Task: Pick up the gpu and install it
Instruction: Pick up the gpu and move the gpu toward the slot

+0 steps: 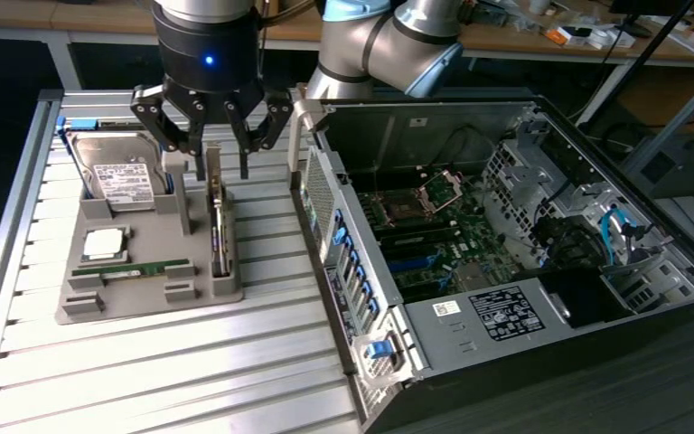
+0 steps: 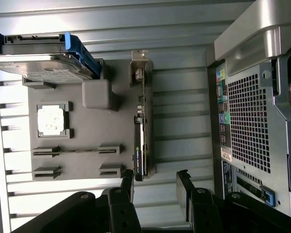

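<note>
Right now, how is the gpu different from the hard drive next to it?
The gpu is thin and stands on edge; the hard drive is boxy, wide face to the front. The gpu is dark with a silver end bracket; the hard drive is silver with a white label. The open claw hangs over the gpu, not the hard drive. Both sit in the gray tray.

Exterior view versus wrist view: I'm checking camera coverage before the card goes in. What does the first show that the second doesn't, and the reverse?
Exterior view: the dark computer case lying open, its green motherboard inside, and the silver robot arm. Wrist view: a straighter look at the case's perforated metal rear panel with its ports. Both: the grey holder tray, the thin dark gpu card standing on edge in it, the silver hard drive, and the open black gripper poised over the card.
</note>
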You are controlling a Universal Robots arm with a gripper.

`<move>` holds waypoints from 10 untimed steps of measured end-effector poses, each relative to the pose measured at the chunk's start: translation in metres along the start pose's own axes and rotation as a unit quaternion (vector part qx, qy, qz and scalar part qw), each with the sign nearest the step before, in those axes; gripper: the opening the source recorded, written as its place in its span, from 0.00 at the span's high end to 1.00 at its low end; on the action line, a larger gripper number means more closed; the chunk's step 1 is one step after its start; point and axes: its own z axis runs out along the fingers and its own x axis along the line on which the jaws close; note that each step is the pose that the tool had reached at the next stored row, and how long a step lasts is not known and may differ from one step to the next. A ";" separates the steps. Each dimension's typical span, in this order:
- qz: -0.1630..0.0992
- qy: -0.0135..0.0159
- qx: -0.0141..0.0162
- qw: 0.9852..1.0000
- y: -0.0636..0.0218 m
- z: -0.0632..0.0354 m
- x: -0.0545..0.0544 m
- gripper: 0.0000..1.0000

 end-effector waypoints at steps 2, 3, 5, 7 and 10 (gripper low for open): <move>0.000 0.000 0.000 1.000 0.0000 0.0005 0.000 0.52; 0.000 0.000 0.000 1.000 0.0000 0.0007 0.000 0.52; 0.000 0.000 0.000 1.000 -0.0001 0.0012 0.000 0.52; 0.000 0.000 0.000 1.000 -0.0001 0.0017 0.000 0.52; 0.000 0.000 0.000 1.000 -0.0001 0.0025 0.000 0.52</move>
